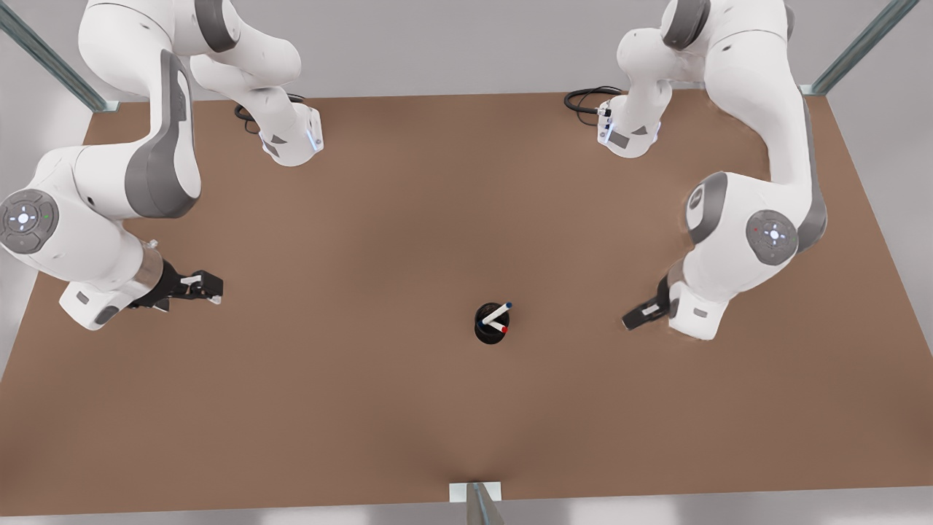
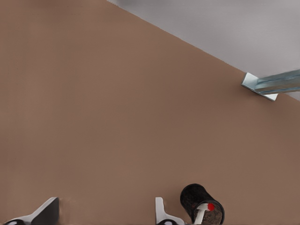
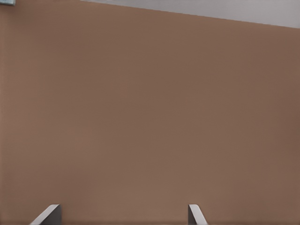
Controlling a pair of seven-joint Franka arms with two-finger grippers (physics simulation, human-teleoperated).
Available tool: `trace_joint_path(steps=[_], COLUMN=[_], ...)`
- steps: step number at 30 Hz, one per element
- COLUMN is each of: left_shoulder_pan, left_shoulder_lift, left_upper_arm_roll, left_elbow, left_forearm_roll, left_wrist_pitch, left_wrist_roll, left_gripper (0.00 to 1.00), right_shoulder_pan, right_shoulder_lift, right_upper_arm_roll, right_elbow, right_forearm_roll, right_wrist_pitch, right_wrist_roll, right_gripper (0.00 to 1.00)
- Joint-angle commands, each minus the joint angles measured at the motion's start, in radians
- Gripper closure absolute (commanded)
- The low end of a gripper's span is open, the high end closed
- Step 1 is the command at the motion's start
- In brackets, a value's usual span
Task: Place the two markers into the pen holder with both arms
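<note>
Pen holder: one small black mesh-walled cup, the pen holder (image 1: 487,338), stood upright near the middle of the brown counter (image 1: 350,408).
Markers: two in all. The blue-capped marker (image 1: 498,313) and the red-capped marker (image 1: 497,327) both sat inside the cup. They leaned apart in a V, with their caps poking above the rim.
Task state: both markers appeared to be in place, so the job looked finished.
Handling: the markers were probably light, stiff and smooth. A hold across the middle of the white barrel would suit them best. The cup looked light and easy to tip if knocked.
Left gripper: the left gripper (image 1: 628,321) hung near the cup on the front view's right. Its fingers were spread wide, and it held nothing.
Right gripper: the right gripper (image 1: 212,288) was well apart from the cup on the front view's left. Its fingers were also parted, and it held nothing.
Arms: two white arms, both apparently waiting.
Count: one cup, two markers, two grippers.
</note>
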Motion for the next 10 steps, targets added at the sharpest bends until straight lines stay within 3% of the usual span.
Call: trace_joint_path(steps=[1, 10], left_shoulder_pan=[0.078, 0.063], left_shoulder_lift=[-0.088, -0.112], left_upper_arm_roll=[-0.011, -0.027], left_elbow=[-0.005, -0.028], left_forearm_roll=[0.090, 0.091], left_wrist_pitch=[-0.212, -0.226], left_wrist_roll=[0.509, 0.552], left_gripper=[0.00, 0.00], right_shoulder_pan=[0.000, -0.002], right_shoulder_lift=[-0.002, -0.010], right_upper_arm_roll=[-0.003, -0.003], right_elbow=[0.005, 0.011], right_forearm_roll=[0.004, 0.000], right_wrist_pitch=[-0.003, -0.004], right_wrist_roll=[-0.005, 0.060], right_gripper=[0.00, 0.00])
